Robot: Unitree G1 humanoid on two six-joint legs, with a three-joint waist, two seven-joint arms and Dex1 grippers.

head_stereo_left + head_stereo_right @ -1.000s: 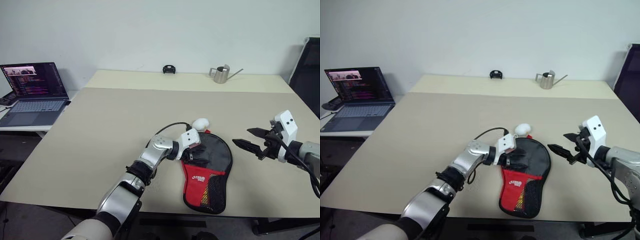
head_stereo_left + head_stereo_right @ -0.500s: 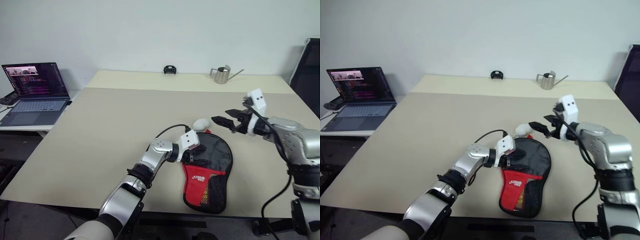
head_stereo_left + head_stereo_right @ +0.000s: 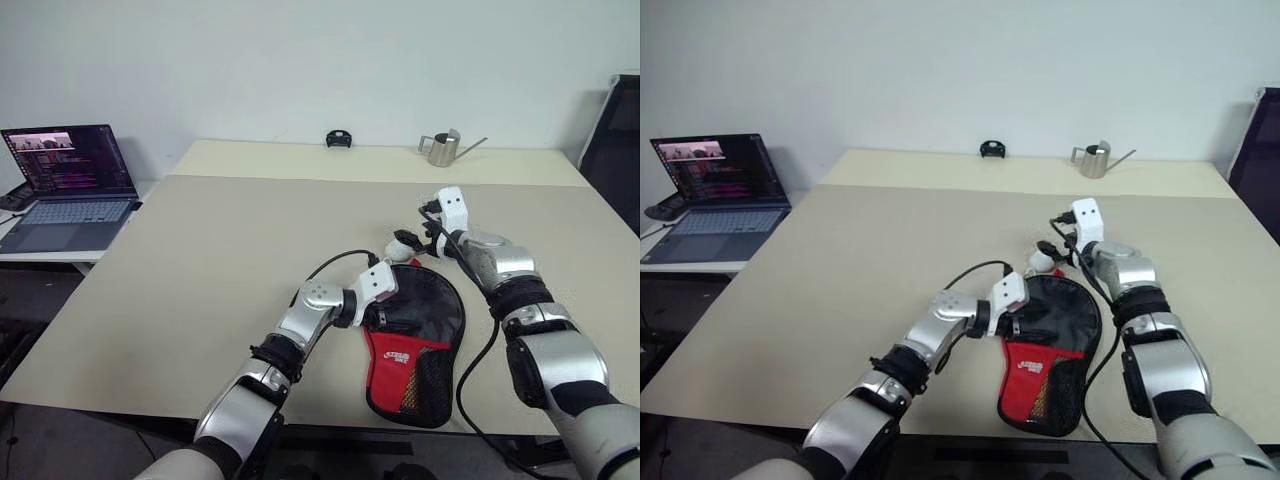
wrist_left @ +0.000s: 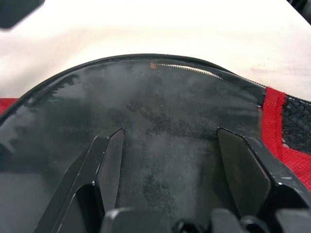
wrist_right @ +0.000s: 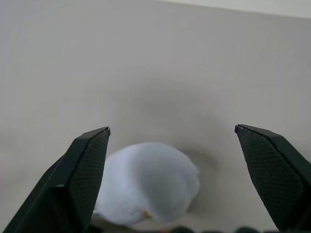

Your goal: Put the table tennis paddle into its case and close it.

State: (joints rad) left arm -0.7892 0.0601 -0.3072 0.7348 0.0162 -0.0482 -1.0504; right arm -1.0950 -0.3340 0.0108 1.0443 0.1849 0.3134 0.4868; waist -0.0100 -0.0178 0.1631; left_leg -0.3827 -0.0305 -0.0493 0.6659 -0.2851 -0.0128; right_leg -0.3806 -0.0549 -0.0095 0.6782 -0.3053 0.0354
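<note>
The case (image 3: 418, 345) lies flat on the table: a round glossy black part, with a red logo panel and a mesh pocket toward me. My left gripper (image 3: 390, 308) rests on its left edge. Its open fingers (image 4: 109, 165) are spread over the black surface (image 4: 165, 107), near the zip teeth (image 4: 187, 70). The paddle is hidden; I cannot tell whether the red sliver (image 3: 414, 263) at the case's far rim belongs to it. My right gripper (image 3: 412, 242) is open just beyond that rim, its jaws either side of a small white ball (image 5: 150, 187).
An open laptop (image 3: 70, 180) sits on a side table at the left. A metal watering can (image 3: 440, 148) and a small black object (image 3: 338, 138) stand at the table's far edge. A black chair (image 3: 615, 140) is at the right. A cable (image 3: 335, 258) loops from my left wrist.
My right arm has swung in from the table's right side, forward and leftward, to the white ball at the case's far end, jaws still open. My left gripper has stayed put.
</note>
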